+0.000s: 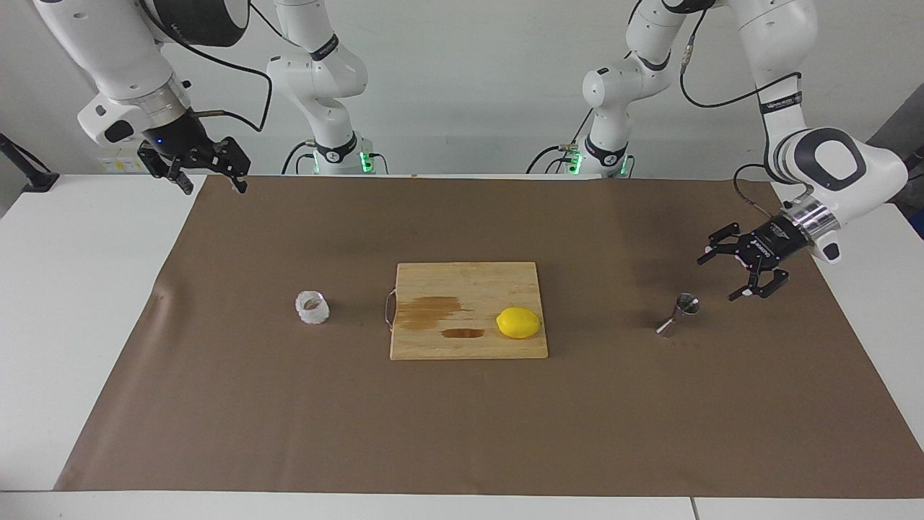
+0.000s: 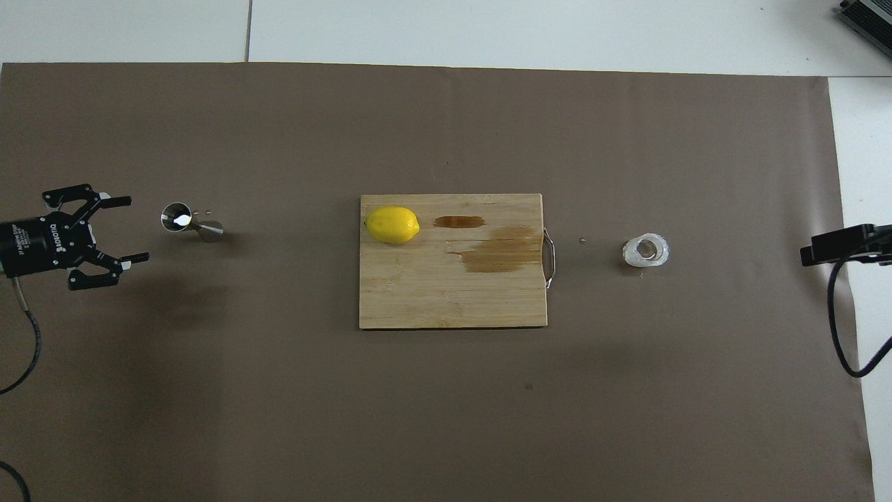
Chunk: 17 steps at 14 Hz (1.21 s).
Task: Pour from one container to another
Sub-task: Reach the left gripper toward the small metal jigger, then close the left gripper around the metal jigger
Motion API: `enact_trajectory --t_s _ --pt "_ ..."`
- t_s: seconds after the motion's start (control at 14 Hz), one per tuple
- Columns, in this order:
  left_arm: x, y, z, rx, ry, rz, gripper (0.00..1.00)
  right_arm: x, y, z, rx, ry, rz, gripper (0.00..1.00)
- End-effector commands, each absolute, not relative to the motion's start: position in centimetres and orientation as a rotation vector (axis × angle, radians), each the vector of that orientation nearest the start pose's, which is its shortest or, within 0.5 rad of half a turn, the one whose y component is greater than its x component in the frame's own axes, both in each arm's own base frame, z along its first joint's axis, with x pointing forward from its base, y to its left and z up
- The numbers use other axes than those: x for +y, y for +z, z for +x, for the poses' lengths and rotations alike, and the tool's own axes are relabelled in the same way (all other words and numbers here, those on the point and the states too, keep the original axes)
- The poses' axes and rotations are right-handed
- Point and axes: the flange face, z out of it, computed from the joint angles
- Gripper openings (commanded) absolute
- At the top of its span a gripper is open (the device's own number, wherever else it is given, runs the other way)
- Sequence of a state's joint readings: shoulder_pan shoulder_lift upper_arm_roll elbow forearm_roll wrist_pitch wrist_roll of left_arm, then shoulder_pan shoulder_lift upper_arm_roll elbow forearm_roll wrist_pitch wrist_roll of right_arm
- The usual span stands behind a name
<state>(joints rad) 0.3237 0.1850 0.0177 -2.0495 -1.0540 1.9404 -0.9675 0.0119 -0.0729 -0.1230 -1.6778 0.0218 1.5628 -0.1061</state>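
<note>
**Table stock: mat, board, lemon, cup, jigger, two grippers**

While both arms hang clear of every item, the table (image 1: 72, 303) carries, in falling order of size, the following.

Brown mat (image 1: 462, 426): covers most of the tabletop; all loose items sit on it.

Wooden cutting board (image 1: 468, 285): middle of the mat, metal handle toward the right arm's end, two dark wet-looking stains on its face.

Left gripper (image 1: 720, 276): fingers spread wide, holding nothing, low over the mat just beside the jigger at the left arm's end, not touching it.

Right gripper (image 1: 211, 179): fingers apart, empty, raised over the mat's short edge at the right arm's end; this arm waits.

Lemon (image 1: 518, 322): yellow, on the board, at its end toward the left arm.

Glass cup (image 1: 312, 308): squat, bumpy whitish wall, upright on the mat, near the board's handle.

Steel jigger (image 1: 677, 315): hourglass shape, upright on the mat, well apart from the board toward the left arm's end.
</note>
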Motion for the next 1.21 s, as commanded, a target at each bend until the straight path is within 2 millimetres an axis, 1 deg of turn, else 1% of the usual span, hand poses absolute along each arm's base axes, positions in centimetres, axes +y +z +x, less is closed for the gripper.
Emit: enact_trajectory --t_s 0.0,0.21,0.29,0.57,0.79,0.86,1.14 --pt "13.1 34.2 55.4 1.852 -0.652 1.307 1.0 -5.9 61.6 52.3 0.028 0.077 -3.105 1.0" --pt "12.0 33.3 55.0 1.811 -0.654 1.346 1.0 -5.9 61.7 52.3 0.028 0.074 -3.105 1.0" --pt "11.4 32.6 54.7 1.801 -0.662 1.338 1.0 -5.9 61.6 52.3 0.028 0.076 -3.104 1.0" --pt "9.8 31.5 54.5 1.808 -0.654 1.301 1.0 -5.9 61.6 52.3 0.028 0.077 -3.105 1.0" --pt "9.7 31.5 54.5 1.81 -0.651 1.263 1.0 -5.9 61.6 52.3 0.028 0.077 -3.105 1.0" --pt "9.3 31.5 54.5 1.804 -0.654 1.265 1.0 -5.9 61.6 52.3 0.028 0.077 -3.105 1.0" --pt "9.0 31.1 54.2 1.784 -0.639 1.258 1.0 -5.9 61.6 52.3 0.028 0.077 -3.105 1.0"
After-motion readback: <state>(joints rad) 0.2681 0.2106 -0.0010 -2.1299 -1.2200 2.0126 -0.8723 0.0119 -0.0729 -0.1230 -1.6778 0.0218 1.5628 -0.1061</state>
